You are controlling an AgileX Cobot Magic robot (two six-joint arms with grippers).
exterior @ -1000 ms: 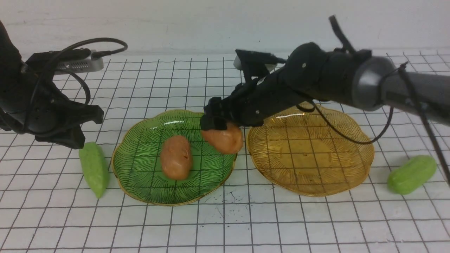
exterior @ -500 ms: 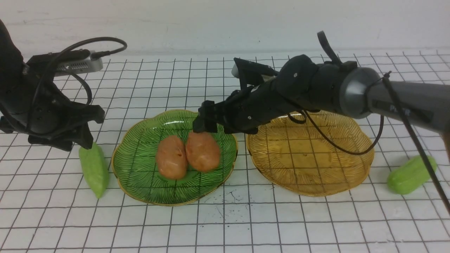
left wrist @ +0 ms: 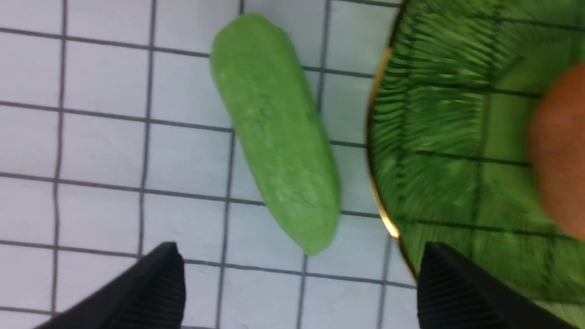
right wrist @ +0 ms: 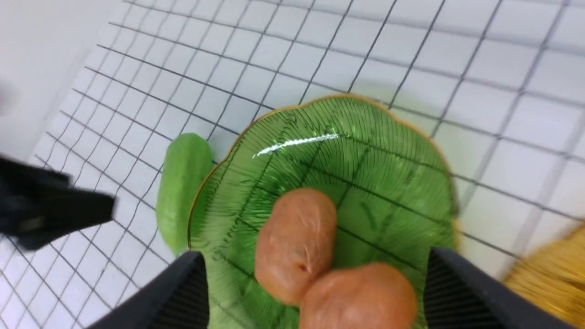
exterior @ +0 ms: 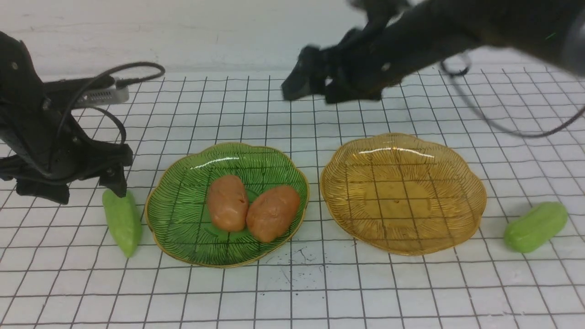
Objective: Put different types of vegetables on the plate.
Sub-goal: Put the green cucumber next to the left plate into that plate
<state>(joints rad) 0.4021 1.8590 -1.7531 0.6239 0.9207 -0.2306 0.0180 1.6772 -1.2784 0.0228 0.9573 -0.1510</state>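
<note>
Roughly halfway: left potato [exterior: 227, 202] and right potato [exterior: 273, 213] touching on the green plate [exterior: 183, 183]; left cucumber [exterior: 122, 221] and right cucumber [exterior: 535, 227] on the counter [exterior: 292, 288], yellow plate [exterior: 402, 192] bare. Since a second ago: right potato dropped, right fingers [right wrist: 457, 283] wide, empty, raised far; left fingers [left wrist: 151, 283] newly wide at left cucumber's far end.

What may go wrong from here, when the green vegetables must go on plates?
1. The left cucumber lies close by the rim of the green plate; a finger of the open left gripper may strike that rim.
2. Two touching potatoes fill the plate's middle, so a cucumber dropped there may roll off.
</note>
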